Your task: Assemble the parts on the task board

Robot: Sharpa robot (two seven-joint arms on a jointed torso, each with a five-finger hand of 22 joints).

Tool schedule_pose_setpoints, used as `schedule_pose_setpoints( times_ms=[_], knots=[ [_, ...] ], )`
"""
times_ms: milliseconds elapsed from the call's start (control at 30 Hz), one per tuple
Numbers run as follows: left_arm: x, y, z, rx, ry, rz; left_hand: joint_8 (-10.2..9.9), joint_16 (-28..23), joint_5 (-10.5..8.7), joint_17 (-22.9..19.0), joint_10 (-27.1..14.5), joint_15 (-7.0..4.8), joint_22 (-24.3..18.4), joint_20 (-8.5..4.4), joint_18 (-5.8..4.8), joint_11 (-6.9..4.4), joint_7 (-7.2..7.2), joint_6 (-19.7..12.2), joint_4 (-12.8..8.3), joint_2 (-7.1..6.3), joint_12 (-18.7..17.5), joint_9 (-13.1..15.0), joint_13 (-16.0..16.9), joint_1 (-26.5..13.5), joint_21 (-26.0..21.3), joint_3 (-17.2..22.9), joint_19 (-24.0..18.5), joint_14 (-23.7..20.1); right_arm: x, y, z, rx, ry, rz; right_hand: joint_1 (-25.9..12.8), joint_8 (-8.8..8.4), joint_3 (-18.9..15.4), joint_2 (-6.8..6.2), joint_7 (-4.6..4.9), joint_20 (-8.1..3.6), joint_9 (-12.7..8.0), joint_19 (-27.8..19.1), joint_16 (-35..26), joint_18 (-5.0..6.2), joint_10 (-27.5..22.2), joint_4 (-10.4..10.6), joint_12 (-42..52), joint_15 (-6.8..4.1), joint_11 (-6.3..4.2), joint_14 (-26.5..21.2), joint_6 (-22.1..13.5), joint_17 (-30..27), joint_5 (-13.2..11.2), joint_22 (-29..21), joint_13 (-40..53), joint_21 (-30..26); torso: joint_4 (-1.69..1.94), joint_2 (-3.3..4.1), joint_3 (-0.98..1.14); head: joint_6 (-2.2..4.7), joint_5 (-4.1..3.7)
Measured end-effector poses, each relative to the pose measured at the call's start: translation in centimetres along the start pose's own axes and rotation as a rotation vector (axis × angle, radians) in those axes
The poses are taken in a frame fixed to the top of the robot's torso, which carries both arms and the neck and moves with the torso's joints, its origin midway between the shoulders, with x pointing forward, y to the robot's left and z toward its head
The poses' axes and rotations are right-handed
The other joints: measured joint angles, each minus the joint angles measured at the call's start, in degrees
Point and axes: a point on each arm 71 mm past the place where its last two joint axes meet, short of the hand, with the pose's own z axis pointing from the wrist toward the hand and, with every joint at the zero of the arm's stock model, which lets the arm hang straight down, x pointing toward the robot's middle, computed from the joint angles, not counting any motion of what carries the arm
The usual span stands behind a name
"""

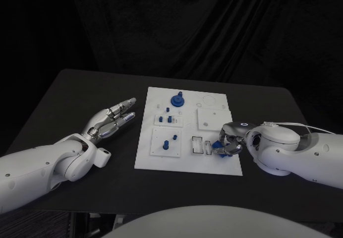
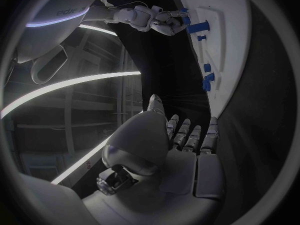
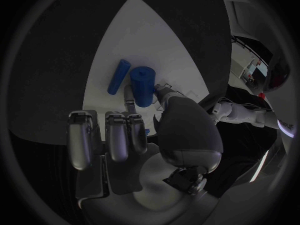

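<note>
Right hand [image 3: 140, 135] — pinching blue part [image 3: 143, 85].

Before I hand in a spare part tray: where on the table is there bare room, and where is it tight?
Free: the black table beyond the left hand, and the strip along the near edge in front of the task board. Tight: the board's near right corner, where the right hand works among blue parts, with more parts standing toward the far side.
</note>
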Motion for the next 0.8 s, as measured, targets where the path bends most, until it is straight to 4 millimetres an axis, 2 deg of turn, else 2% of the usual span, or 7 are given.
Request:
schedule_pose_setpoints(
  times_ms=[300, 500, 567, 800],
  knots=[
    [0.1, 0.1, 0.0, -0.001, 0.002, -0.002, 0.2, 0.0, 0.0, 0.0, 0.0, 0.0, 0.0, 0.0, 0.0, 0.0, 0.0, 0.0, 0.0, 0.0, 0.0, 0.0, 0.0, 0.0, 0.0, 0.0, 0.0, 0.0, 0.3, -0.8, -0.6, 0.026, 0.028, 0.165, 0.3, 0.56, -0.2, 0.29, 0.2, 0.0, 0.3, 0.0, 0.0, 0.0, -0.1, -0.2, 0.0, 0.0, -0.33, 0.0, 0.2, 0.0, -0.2, 0.0, 0.0, -0.7, 0.01, -0.02, 0.07, 0.0, 0.08],
    [0.2, 0.1, 0.0, -0.001, 0.004, -0.004, 0.2, 0.0, 0.0, 0.1, 0.0, 0.12, 0.3, 0.21, 0.0, 0.0, 0.21, 0.2, 0.0, 0.0, 0.1, 0.0, 0.0, 0.0, 0.0, 0.0, 0.2, 0.1, -1.8, -0.8, -0.9, 0.039, 0.011, 0.317, 0.3, 0.85, -0.2, 0.32, 0.2, 0.0, 0.3, 0.0, 0.0, 0.0, 0.0, -0.2, 0.0, 0.0, -0.4, 0.0, 0.2, 0.0, -0.2, 0.0, 0.0, -1.4, -0.04, -0.04, 0.1, 0.0, 0.03],
    [0.3, 0.1, 0.1, 0.0, 0.006, -0.005, 0.2, 0.0, 0.0, 0.1, 0.0, 0.21, 0.6, 0.21, 0.0, 0.0, 0.41, 0.4, 0.2, 0.0, 0.2, 0.1, 0.0, 0.0, 0.2, 0.2, 0.2, 0.2, -2.4, -0.7, -0.9, 0.042, 0.014, 0.37, -0.1, 0.85, -0.2, 0.69, 0.2, 0.0, 0.3, 0.0, 0.0, 0.0, 0.0, -0.2, 0.0, 0.01, -0.4, 0.0, 0.2, 0.0, -0.3, 0.0, 0.0, -1.4, -0.04, -0.05, 0.11, 0.0, -0.05],
    [0.4, 0.1, 0.2, 0.001, 0.009, -0.007, 0.2, 0.0, 0.0, 0.1, 0.2, 0.21, 0.9, 0.41, -0.01, 0.19, 0.41, 0.4, 0.0, 0.0, 0.4, 0.1, 0.0, 0.0, 0.2, 0.3, 0.4, 0.2, -2.6, -0.1, -0.8, 0.06, 0.07, 0.521, -0.7, 1.12, -0.2, 1.28, 0.21, 0.0, 0.3, 0.0, 0.0, 0.0, 0.0, -0.2, 0.0, -0.02, -0.4, 0.0, 0.2, 0.0, -0.1, 0.0, 0.0, -1.7, -0.01, -0.09, 0.11, 0.0, -0.14]
  ],
)
